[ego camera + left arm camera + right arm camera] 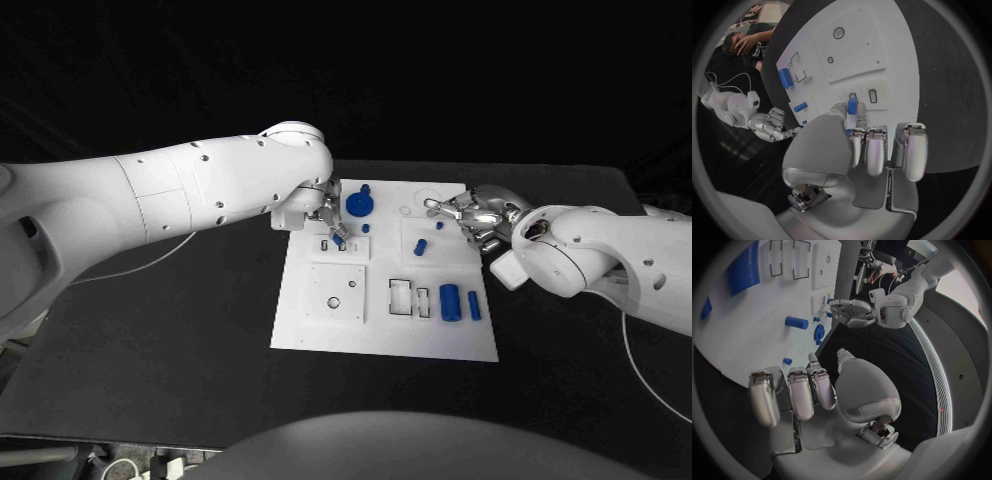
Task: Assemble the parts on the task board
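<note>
- Over the flat white rectangular task board (pixel 325 330), my left hand (pixel 856 150) pinches a slim blue plastic peg (pixel 852 106) between thumb and a finger, poised above two small rectangular slots (pixel 872 96).
- Step, I judge: seating that peg. Next: line it up, press straight down.
- My right hand (pixel 811 390) hovers with fingers apart, holding nothing, near a short blue cylinder (pixel 796 322).
- No writing legible.

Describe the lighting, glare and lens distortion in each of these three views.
Head view: dark surround, the white task board bright and even, straight-edged. Left wrist view: fisheye circle bends the board's edges; soft highlights on the left hand, which pinches a blue part. Right wrist view: same bending, board near washed out, sheen on the right hand.
</note>
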{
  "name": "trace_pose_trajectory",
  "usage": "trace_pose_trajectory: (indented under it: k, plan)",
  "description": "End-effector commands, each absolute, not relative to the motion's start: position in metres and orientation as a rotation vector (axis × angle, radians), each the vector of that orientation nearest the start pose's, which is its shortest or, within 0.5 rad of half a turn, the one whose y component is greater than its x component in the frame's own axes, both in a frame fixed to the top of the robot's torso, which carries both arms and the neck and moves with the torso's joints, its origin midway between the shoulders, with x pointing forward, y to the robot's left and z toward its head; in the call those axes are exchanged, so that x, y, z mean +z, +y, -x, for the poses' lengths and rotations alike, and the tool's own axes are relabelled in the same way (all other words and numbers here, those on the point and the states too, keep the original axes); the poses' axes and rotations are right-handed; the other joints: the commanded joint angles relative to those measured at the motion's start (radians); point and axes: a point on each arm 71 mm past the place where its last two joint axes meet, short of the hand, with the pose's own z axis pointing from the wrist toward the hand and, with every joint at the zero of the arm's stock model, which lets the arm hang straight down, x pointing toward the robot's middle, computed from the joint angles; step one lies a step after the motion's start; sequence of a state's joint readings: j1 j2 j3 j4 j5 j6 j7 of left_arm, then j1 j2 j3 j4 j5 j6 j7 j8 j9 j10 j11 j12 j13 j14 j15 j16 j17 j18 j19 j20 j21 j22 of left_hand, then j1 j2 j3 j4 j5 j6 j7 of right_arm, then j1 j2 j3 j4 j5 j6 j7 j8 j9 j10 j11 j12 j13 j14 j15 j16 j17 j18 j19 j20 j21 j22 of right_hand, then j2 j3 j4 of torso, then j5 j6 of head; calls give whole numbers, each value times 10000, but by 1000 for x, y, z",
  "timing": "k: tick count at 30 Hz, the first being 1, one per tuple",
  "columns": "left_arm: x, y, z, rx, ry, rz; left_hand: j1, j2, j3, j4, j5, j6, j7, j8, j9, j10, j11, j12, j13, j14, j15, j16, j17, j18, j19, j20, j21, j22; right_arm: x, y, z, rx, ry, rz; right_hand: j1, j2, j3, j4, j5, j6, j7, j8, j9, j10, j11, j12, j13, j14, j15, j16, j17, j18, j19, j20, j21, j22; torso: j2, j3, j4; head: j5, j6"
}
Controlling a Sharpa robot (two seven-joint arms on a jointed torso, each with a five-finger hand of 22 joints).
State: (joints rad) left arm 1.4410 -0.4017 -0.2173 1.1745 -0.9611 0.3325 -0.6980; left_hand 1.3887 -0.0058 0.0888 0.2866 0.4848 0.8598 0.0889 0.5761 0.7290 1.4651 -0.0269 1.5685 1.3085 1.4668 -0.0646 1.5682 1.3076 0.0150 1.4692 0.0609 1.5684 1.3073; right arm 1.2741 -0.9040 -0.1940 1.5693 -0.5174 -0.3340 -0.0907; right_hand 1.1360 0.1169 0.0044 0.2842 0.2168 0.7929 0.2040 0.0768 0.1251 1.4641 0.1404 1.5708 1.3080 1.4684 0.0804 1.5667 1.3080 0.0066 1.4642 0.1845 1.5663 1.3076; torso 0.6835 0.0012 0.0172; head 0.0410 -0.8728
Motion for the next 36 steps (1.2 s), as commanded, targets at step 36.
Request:
trace_pose_trajectory:
  k: [36]
  plan:
    - [-193, 112, -535, 624, 24734, 310, 13, -41, 220, 42, 29, 785, -691, -107, 435, 1057, -87, 23, 2623, 1040, -95, 26, 2632, -150, 1016, -87, 24, 2635, -218, -227, -467, 9617, 19437, -7602, -25, 116, -64, -11, 37, -74, 171, 49, 0, 1067, 90, 0, 2628, 1024, 67, 41, 2628, -66, 1066, 77, 45, 2632, -2, 4, -9, -6, 2]
